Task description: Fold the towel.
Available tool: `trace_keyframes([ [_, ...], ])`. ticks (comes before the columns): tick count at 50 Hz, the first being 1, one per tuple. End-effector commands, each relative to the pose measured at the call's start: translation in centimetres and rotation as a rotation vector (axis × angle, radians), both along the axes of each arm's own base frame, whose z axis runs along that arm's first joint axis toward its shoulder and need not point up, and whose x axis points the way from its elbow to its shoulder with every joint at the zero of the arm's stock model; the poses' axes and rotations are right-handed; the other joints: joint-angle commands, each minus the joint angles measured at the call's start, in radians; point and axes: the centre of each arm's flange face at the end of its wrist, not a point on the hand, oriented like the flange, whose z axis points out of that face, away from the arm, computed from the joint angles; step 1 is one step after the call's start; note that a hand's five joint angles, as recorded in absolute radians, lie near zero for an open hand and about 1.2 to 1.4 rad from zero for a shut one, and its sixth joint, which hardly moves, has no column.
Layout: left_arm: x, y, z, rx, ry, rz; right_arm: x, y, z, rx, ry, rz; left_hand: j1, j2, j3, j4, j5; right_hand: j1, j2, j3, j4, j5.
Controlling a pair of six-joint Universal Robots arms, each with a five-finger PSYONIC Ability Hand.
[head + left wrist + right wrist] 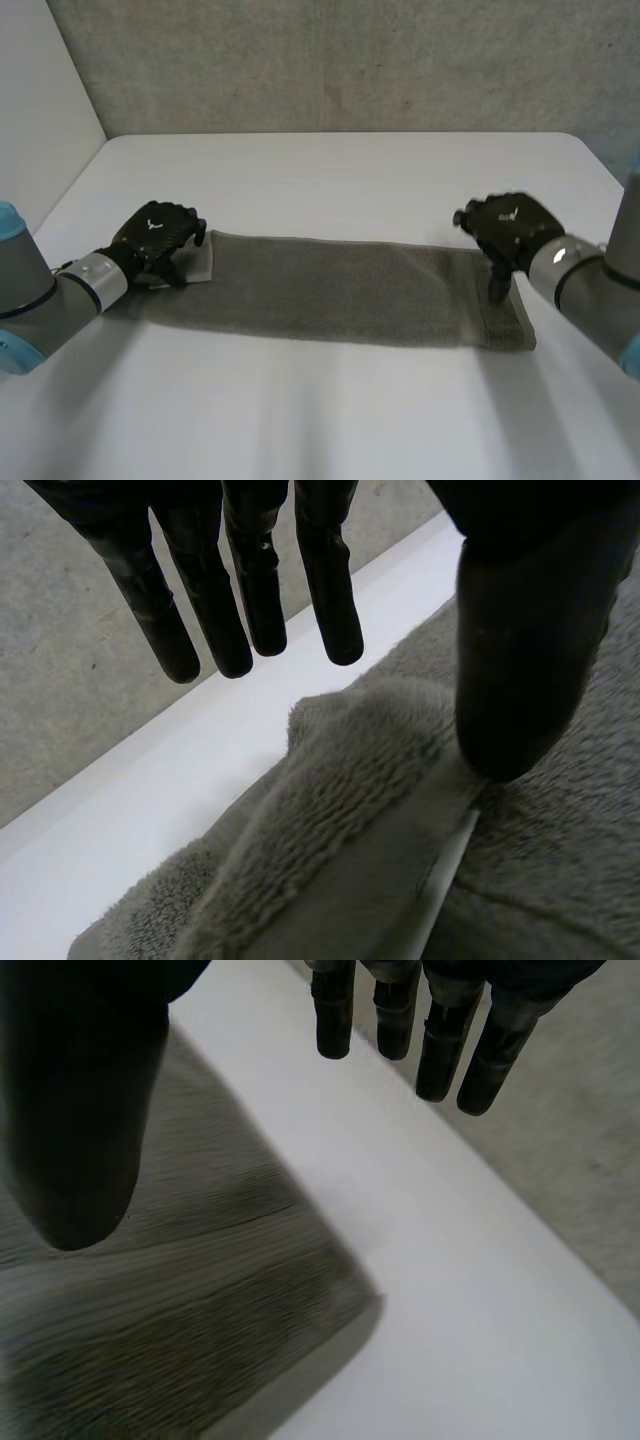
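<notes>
A grey towel lies flat on the white table as a long narrow strip running left to right. My left hand is at its left end, where a corner is turned up into a raised fold. This hand is open, with straight fingers above the table past the towel and its thumb touching the fold. My right hand is over the towel's right end, open, with its thumb pointing down at the hem. In the right wrist view the fingers hang above bare table beyond the towel's corner.
A rough concrete wall stands behind the table's far edge, and a white panel stands at the left. Bare tabletop lies both in front of and behind the towel.
</notes>
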Motion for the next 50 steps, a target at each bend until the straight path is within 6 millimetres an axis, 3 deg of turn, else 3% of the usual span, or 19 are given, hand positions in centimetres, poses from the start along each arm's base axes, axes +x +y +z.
trace_keyframes([
  [1, 0.7, -2.0, -0.8, -0.046, -0.017, 0.088, -0.5, 2.3, -2.4, 0.050, 0.007, 0.019, 0.002, -0.015, -0.025, -0.022, 0.008, -0.063, -0.072, -0.071, -0.081, -0.061],
  [7, 1.6, -3.5, -0.9, -0.067, -0.039, 0.195, -1.0, 2.7, -3.4, 0.067, 0.013, 0.007, 0.002, -0.015, -0.025, -0.022, 0.008, -0.063, -0.072, -0.071, -0.081, -0.061],
  [10, 2.6, -4.8, -0.3, -0.097, -0.057, 0.310, -1.2, 2.7, -3.5, 0.069, 0.006, -0.004, 0.002, -0.015, -0.025, -0.022, 0.008, -0.063, -0.072, -0.071, -0.081, -0.061],
  [16, 3.6, -4.9, 1.5, -0.126, -0.057, 0.394, -1.4, 2.7, -2.9, 0.026, -0.027, -0.020, -0.001, -0.018, -0.028, -0.025, 0.005, -0.063, -0.072, -0.071, -0.081, -0.061],
  [21, 3.4, -3.1, 3.4, -0.142, -0.048, 0.389, -2.3, 2.4, -3.4, 0.007, -0.035, -0.050, -0.007, -0.024, -0.033, -0.031, -0.001, -0.063, -0.072, -0.071, -0.081, -0.061],
  [28, 2.7, -0.5, 4.2, -0.128, -0.048, 0.368, -4.0, 2.2, -4.8, 0.047, -0.013, -0.097, -0.010, -0.027, -0.036, -0.034, -0.004, -0.050, -0.059, -0.057, -0.068, -0.047],
  [32, 0.4, 1.6, 4.6, -0.123, -0.039, 0.306, -4.3, 2.2, -5.3, 0.061, -0.011, -0.106, 0.007, -0.009, -0.019, -0.017, 0.014, 0.006, -0.003, -0.002, -0.012, 0.008],
  [38, -1.4, 3.9, 4.9, -0.083, 0.024, 0.264, -4.6, 2.0, -6.4, 0.089, -0.005, -0.115, 0.045, 0.029, 0.019, 0.022, 0.052, 0.053, 0.044, 0.045, 0.035, 0.055],
  [43, -2.0, 4.6, 5.4, -0.072, 0.085, 0.254, -4.6, 1.6, -7.2, 0.095, -0.005, -0.109, 0.048, 0.032, 0.022, 0.025, 0.055, 0.332, 0.323, 0.324, 0.313, 0.334],
  [45, -2.0, 4.6, 5.4, -0.075, 0.096, 0.255, -4.6, 1.4, -7.4, 0.094, -0.004, -0.094, 0.048, 0.032, 0.022, 0.025, 0.055, 0.600, 0.591, 0.593, 0.582, 0.603],
  [48, -2.1, 4.5, 5.4, -0.105, 0.110, 0.258, -4.7, 1.2, -7.5, 0.097, -0.006, -0.093, 0.048, 0.032, 0.022, 0.025, 0.055, 0.760, 0.751, 0.753, 0.742, 0.763],
  [49, -2.1, 4.5, 5.4, -0.106, 0.110, 0.258, -4.9, 1.0, -7.6, 0.098, -0.008, -0.092, 0.048, 0.032, 0.022, 0.025, 0.055, 1.031, 1.022, 1.023, 1.012, 1.033],
  [50, -2.0, 4.5, 5.3, -0.114, 0.113, 0.261, -5.1, 0.8, -7.5, 0.096, -0.009, -0.094, 0.048, 0.032, 0.022, 0.025, 0.055, 1.157, 1.148, 1.150, 1.139, 1.160],
])
